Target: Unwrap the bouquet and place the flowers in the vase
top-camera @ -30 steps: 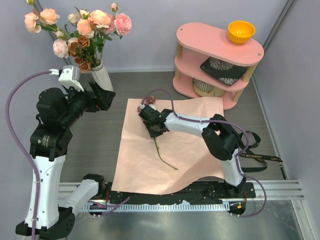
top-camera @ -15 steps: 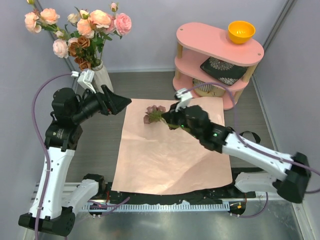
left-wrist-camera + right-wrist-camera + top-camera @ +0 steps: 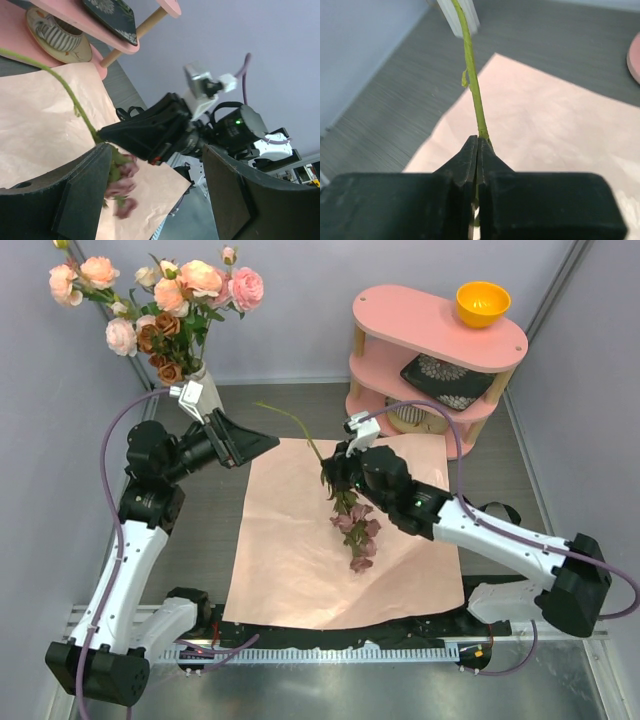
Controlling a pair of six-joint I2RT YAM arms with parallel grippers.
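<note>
A mauve-pink rose (image 3: 355, 530) hangs bloom-down over the flat pink wrap paper (image 3: 290, 560). My right gripper (image 3: 335, 475) is shut on its green stem (image 3: 470, 75), and the stem's bare end points up-left toward the vase. The white ribbed vase (image 3: 205, 395) stands at the back left with several pink, peach and rust flowers (image 3: 170, 300) in it. Just right of the vase, my left gripper (image 3: 250, 445) is open and empty, facing the held flower. In the left wrist view the stem (image 3: 70, 95) and blooms (image 3: 122, 185) show between the wide-apart fingers (image 3: 60, 200).
A pink three-tier shelf (image 3: 440, 330) stands at the back right with an orange bowl (image 3: 483, 302) on top and a dark dish (image 3: 445, 380) below. The vase's base (image 3: 460, 17) shows just beyond the stem tip. Grey walls close the left and right sides.
My right arm has lifted the rose off the paper and turned it, so its blooms now hang down and its stem points toward the vase. My left gripper has moved right, toward the paper.
</note>
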